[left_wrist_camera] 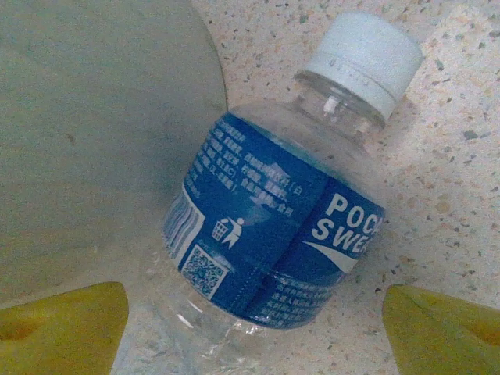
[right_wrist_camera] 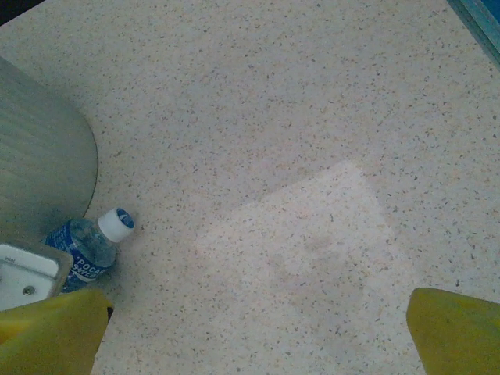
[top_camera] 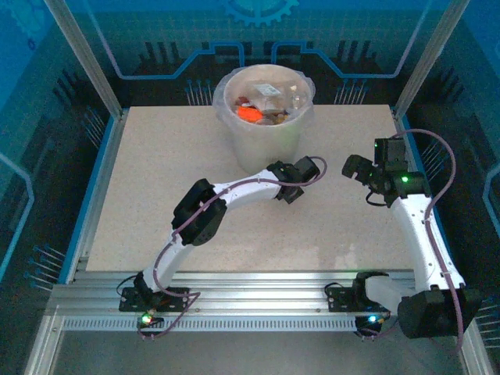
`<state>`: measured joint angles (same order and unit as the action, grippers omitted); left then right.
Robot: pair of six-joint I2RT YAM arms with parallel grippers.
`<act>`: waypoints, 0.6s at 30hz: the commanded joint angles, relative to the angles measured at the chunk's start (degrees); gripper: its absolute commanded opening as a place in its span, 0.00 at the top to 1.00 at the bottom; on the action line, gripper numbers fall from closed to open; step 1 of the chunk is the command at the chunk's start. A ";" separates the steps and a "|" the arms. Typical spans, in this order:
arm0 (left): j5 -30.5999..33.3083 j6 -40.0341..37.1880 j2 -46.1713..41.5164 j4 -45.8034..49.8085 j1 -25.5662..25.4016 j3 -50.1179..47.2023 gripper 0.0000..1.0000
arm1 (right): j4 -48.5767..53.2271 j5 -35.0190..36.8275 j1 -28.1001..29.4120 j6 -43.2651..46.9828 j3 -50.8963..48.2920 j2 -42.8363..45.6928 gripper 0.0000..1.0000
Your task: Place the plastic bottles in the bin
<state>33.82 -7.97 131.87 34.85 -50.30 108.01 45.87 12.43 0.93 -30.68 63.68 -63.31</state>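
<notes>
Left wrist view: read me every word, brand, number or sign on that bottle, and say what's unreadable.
"POC" above "SWE": white letters, cut off by the curve, on the blue label of the bottle.
Person-and-bin sign, QR code, barcode: same label, no digits legible.
Small white print: too small to read.
Right wrist view: apart from "POC", the label's lettering is too small and blurred to read.

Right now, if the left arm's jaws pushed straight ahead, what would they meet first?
The blue-labelled bottle. It lies on the table, centred ahead of the open jaws and right beside the bin. Depth is unclear, but nothing looks to be in front of it.
</notes>
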 commanded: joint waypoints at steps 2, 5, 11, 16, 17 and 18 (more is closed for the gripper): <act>0.81 -1.15 2.26 1.59 0.24 2.53 0.13 | -0.98 -0.98 -0.93 -0.53 -0.78 0.74 0.00; 0.38 -1.06 3.19 1.94 0.38 3.08 0.12 | -1.10 -1.09 -0.93 -0.55 -0.97 0.74 0.00; -1.71 -0.80 4.44 2.57 0.56 3.44 0.13 | -1.31 -0.84 -0.89 -0.44 -1.17 0.57 0.00; -4.41 0.47 4.69 2.46 0.47 2.69 0.21 | -1.48 -0.83 -0.95 -0.52 -1.10 0.38 0.00; -4.75 0.66 4.71 2.42 0.47 2.58 0.22 | -1.54 -0.88 -0.93 -0.55 -1.10 0.45 0.00; -5.14 0.76 4.74 2.36 0.44 2.54 0.27 | -1.57 -0.86 -0.93 -0.56 -1.05 0.31 0.00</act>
<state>31.05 -7.73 135.50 35.83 -50.04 109.60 45.32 11.70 0.93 -30.68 62.98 -63.31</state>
